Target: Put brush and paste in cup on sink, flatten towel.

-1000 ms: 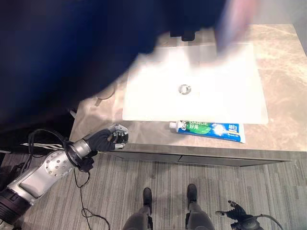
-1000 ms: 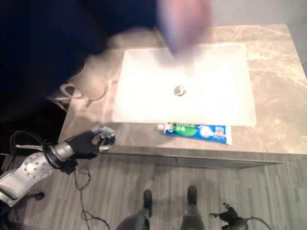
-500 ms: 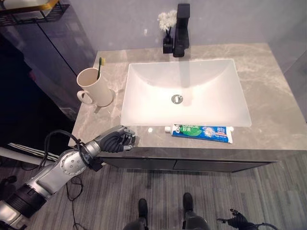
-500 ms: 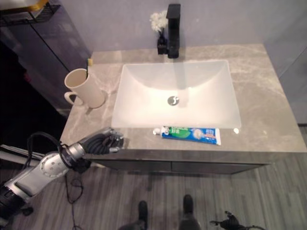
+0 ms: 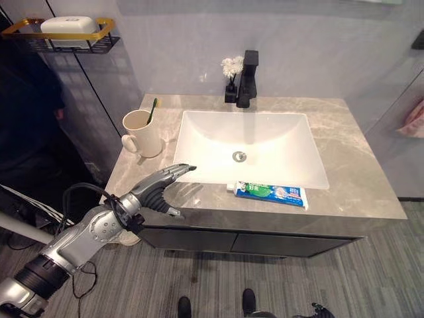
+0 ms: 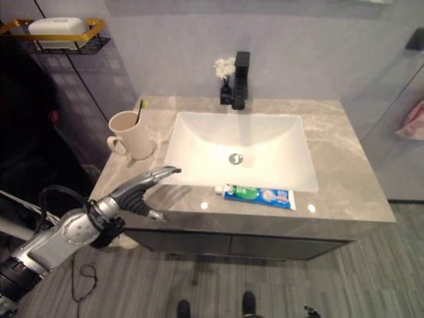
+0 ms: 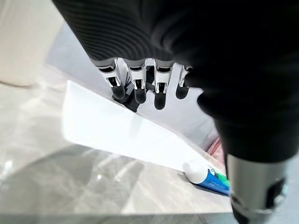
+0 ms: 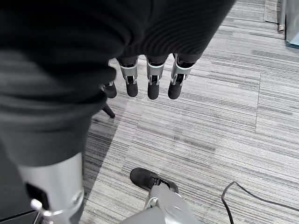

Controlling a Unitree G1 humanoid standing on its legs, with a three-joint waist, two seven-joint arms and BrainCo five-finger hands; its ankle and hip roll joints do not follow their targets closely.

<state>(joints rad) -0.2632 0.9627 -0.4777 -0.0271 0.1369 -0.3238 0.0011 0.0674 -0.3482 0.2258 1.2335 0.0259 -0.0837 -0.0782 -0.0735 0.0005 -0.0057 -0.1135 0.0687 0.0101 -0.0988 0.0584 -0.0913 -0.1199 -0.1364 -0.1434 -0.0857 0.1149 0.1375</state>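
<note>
- We see the cup [image 5: 142, 132] left of the sink [image 5: 199, 136], brush [image 5: 152, 110] standing inside.
- Paste [image 5: 270, 193] lies on the counter [image 5: 371, 192]; print we leave unread.
- Our left hand [image 5: 161, 183] hovers, fingers straight; right hand [image 8: 149, 77] hangs relaxed.

black faucet [image 5: 248, 78], white flowers [image 5: 231, 65], wall shelf [image 5: 66, 36] with soap [image 5: 68, 25]
</note>
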